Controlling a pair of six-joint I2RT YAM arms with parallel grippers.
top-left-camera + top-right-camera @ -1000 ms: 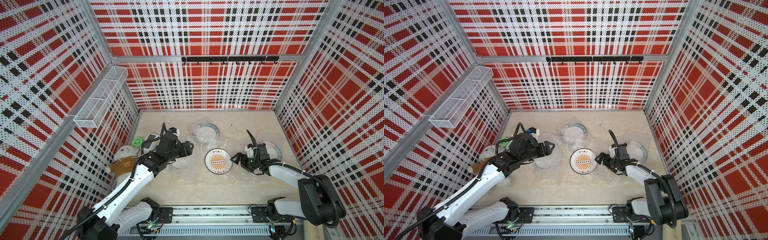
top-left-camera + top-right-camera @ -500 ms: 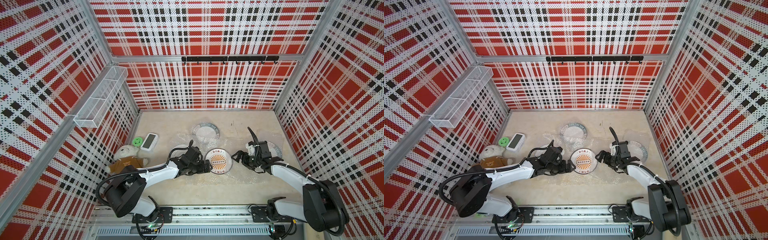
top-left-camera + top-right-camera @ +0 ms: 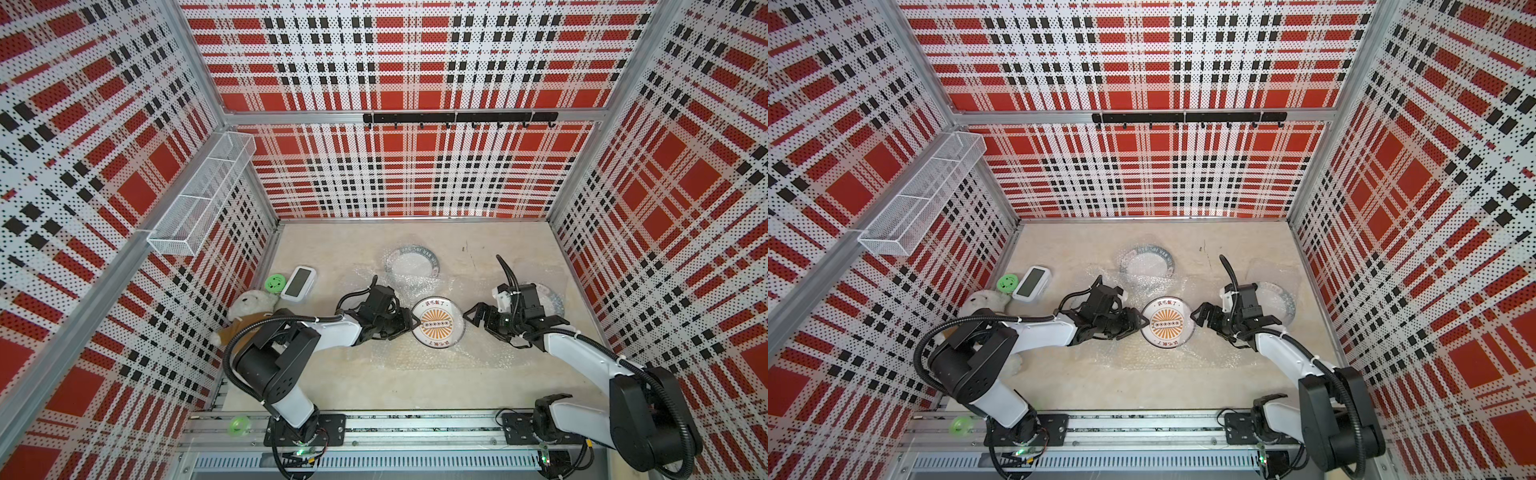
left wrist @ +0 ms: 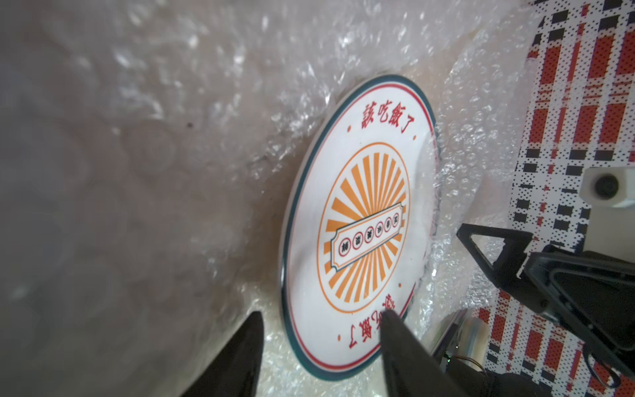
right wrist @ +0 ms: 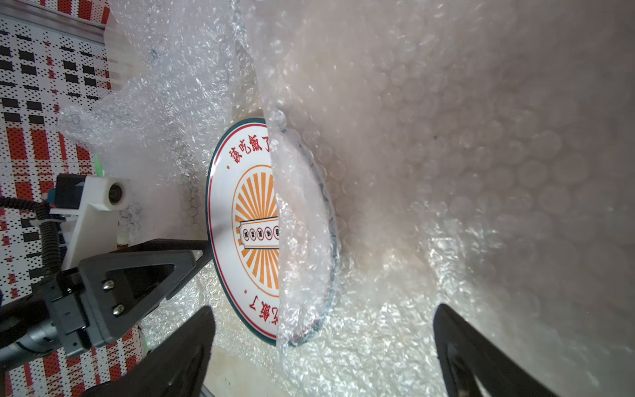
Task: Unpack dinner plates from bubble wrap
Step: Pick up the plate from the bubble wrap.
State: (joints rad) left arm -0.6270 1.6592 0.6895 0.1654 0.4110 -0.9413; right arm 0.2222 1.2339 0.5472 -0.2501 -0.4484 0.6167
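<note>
Plate (image 3: pixel 436 322) on bubble wrap (image 3: pixel 415 357) looks stiff, slippery, fragile: hold by rim
Left claw (image 4: pixel 321 312) half-parted astride the rim, right claw (image 5: pixel 324 307) spread wide, empty

The left arm (image 3: pixel 334 332) and right arm (image 3: pixel 582 351) have white link shells between black joint housings (image 3: pixel 266 365), on black base plates (image 3: pixel 330 424) bolted to a silver rail (image 3: pixel 415 424). Black corrugated cable (image 3: pixel 291 318) runs along each, held by white ties (image 3: pixel 318 320). The left hand (image 3: pixel 409 322) and right hand (image 3: pixel 478 321) have black triangular fingers (image 5: pixel 137 275) with cut-outs. Two silver screws (image 5: pixel 108 284) show on the left hand, beside a white camera bracket (image 5: pixel 92 213).
</note>
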